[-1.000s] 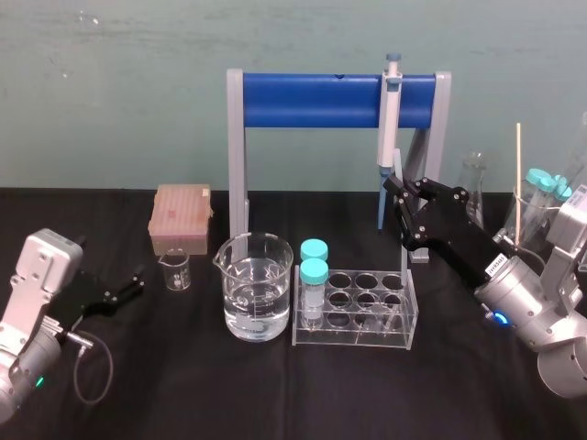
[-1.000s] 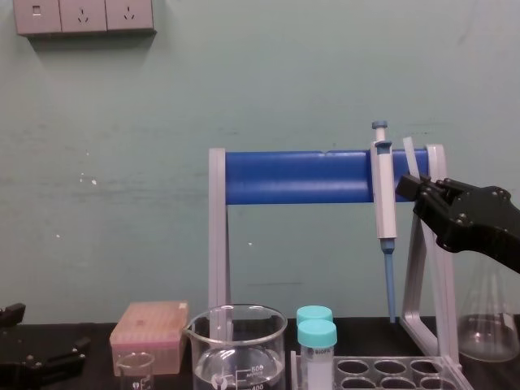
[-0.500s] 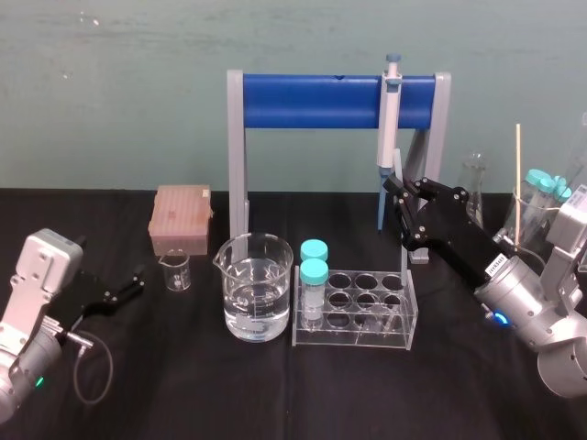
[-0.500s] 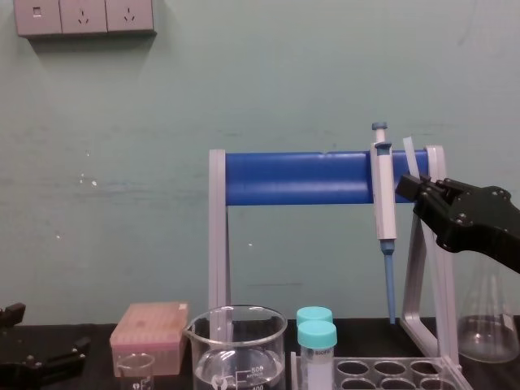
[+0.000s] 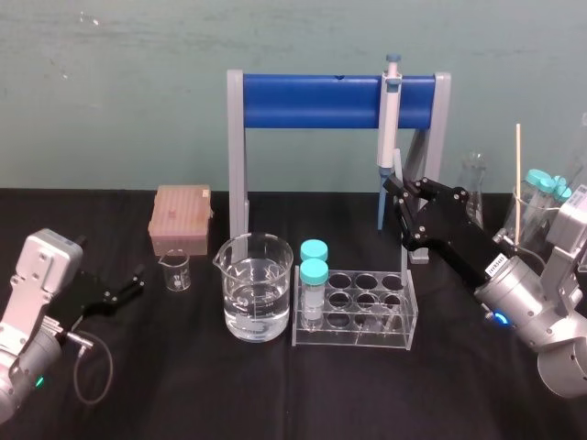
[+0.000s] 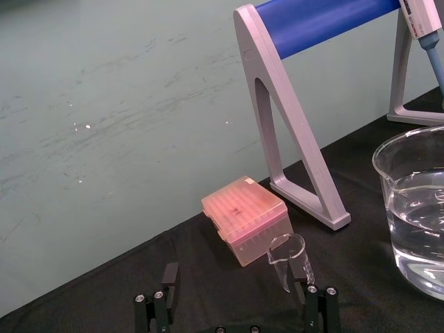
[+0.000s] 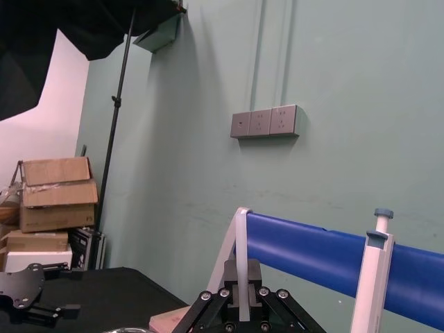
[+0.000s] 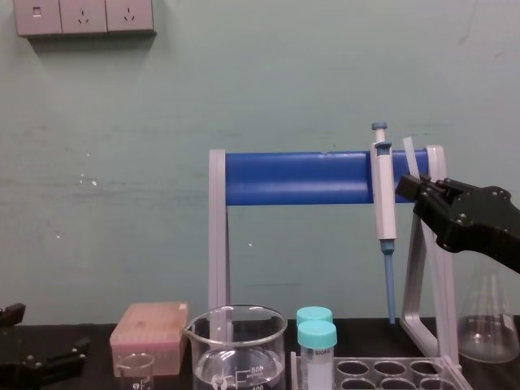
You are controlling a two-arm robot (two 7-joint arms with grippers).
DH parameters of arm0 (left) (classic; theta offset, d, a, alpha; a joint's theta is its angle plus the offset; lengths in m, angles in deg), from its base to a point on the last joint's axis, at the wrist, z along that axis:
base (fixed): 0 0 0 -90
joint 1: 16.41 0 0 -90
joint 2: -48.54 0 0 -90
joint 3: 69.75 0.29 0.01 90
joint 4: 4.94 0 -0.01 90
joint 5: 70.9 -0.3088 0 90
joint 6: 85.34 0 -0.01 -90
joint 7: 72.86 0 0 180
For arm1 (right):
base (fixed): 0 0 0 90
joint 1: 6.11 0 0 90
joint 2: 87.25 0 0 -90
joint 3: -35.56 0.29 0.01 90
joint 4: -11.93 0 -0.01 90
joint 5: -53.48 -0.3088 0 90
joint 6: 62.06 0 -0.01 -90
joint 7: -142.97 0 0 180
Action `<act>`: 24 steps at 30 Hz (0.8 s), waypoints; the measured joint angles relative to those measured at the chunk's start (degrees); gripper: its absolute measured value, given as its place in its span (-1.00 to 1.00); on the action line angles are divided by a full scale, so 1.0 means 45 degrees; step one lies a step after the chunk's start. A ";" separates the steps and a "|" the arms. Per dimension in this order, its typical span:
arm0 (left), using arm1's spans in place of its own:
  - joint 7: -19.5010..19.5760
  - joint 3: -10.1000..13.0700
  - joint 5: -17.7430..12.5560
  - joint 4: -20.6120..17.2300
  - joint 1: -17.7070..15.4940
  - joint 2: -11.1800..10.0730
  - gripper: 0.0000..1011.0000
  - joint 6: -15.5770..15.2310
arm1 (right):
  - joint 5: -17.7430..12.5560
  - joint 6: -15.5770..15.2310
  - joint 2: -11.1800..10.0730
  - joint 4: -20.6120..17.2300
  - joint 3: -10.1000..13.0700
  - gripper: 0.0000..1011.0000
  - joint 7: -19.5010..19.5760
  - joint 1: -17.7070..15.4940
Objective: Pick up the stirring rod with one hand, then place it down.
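My right gripper (image 5: 397, 190) hangs above the back right corner of the test-tube rack, in front of the stand's right leg. It is shut on the stirring rod (image 5: 397, 166), a thin whitish rod that sticks up past the fingertips next to the pipette (image 5: 389, 119). From the chest the stirring rod (image 8: 409, 154) rises steeply out of the black right gripper (image 8: 411, 188). In the right wrist view the stirring rod (image 7: 242, 243) stands pinched in the right gripper (image 7: 241, 297). My left gripper (image 5: 128, 286) rests open at the table's left; in its wrist view the left gripper (image 6: 239, 316) holds nothing.
A large beaker of water (image 5: 258, 286) stands mid-table beside a clear test-tube rack (image 5: 356, 307) with two teal-capped tubes. A pink tip box (image 5: 181, 217) and a small beaker (image 5: 174, 271) sit at the left. The blue-barred stand (image 5: 312, 99) spans the back. Flasks (image 5: 474, 179) crowd the right.
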 joint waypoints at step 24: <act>0.0000 0.0000 0.0000 0.0000 0.0000 0.0000 0.98 0.0000 | -0.0386 -0.0795 -0.0165 -0.0144 -0.0057 -0.86 -0.0457 -0.0245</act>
